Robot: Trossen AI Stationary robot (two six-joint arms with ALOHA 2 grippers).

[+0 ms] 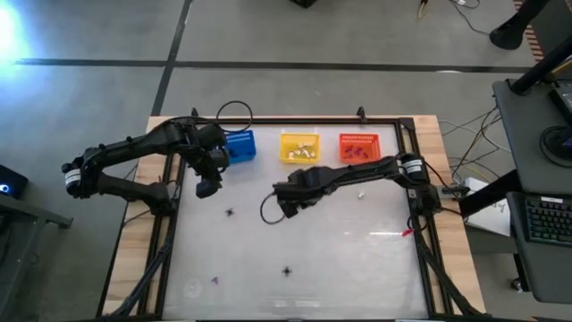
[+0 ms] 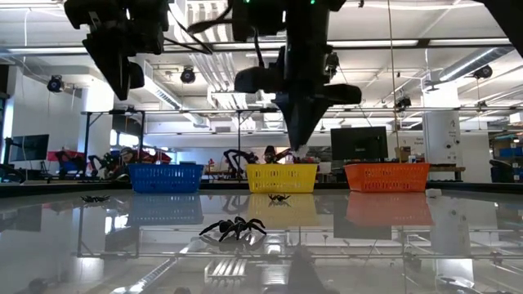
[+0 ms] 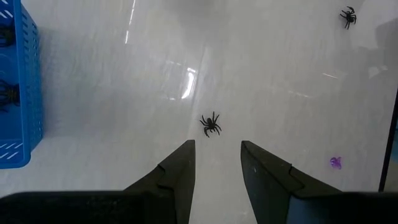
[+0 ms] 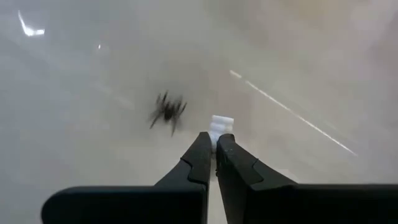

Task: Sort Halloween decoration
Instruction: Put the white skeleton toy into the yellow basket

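Right gripper (image 4: 216, 144) over table centre, fingers pinched on small whitish plastic trinket (image 4: 221, 125), black plastic spider (image 4: 166, 110) just beside.

You hold it by thin edge: lift slow, keep jaws shut, carry to yellow plastic basket (image 1: 299, 148), where pale pieces seem to lie; release low over rim.

Left gripper (image 3: 216, 163) hangs near blue plastic basket (image 1: 239, 145), fingers apart, empty, second black spider (image 3: 211, 123) below.

Orange plastic basket (image 1: 359, 146) holds dark pieces.

No legible text, label, brand, number or sign found in any view — the baskets, arms, table surface and room background carry no readable marking. Monitors in the room behind are too small to read — nothing further to record.
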